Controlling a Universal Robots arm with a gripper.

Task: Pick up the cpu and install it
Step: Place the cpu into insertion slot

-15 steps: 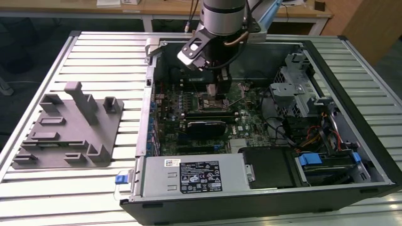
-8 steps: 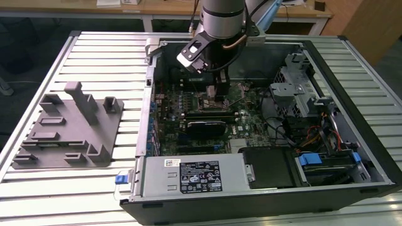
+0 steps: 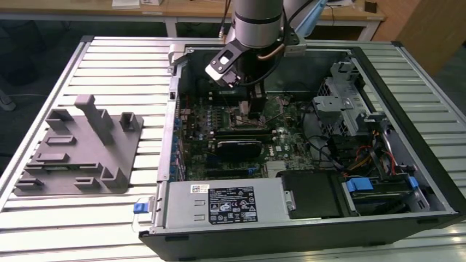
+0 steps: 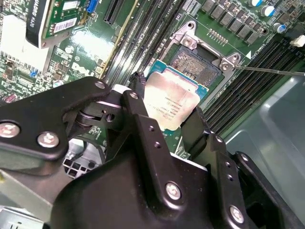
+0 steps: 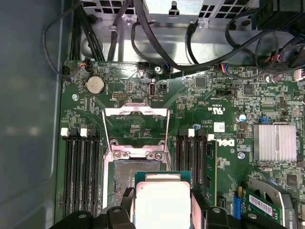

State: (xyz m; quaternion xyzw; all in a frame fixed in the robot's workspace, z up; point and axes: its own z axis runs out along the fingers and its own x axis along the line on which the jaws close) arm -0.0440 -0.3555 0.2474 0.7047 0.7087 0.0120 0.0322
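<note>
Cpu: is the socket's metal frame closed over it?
No, in the first wrist view the frame lies swung open while the gripper holds the cpu at the socket.

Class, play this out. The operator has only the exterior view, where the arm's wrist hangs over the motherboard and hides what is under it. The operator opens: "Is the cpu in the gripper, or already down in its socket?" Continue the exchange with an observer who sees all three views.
Observer: In both wrist views the gripper has its fingers on two opposite edges of the cpu. It is held, not seated.
Operator: Is the socket open?
Observer: Yes. In the first wrist view the metal load frame is swung up off the socket, and the contact field is bare.
Operator: How does the cpu line up with it?
Observer: In the second wrist view it covers only part of the socket. I can't tell whether they touch.
</note>
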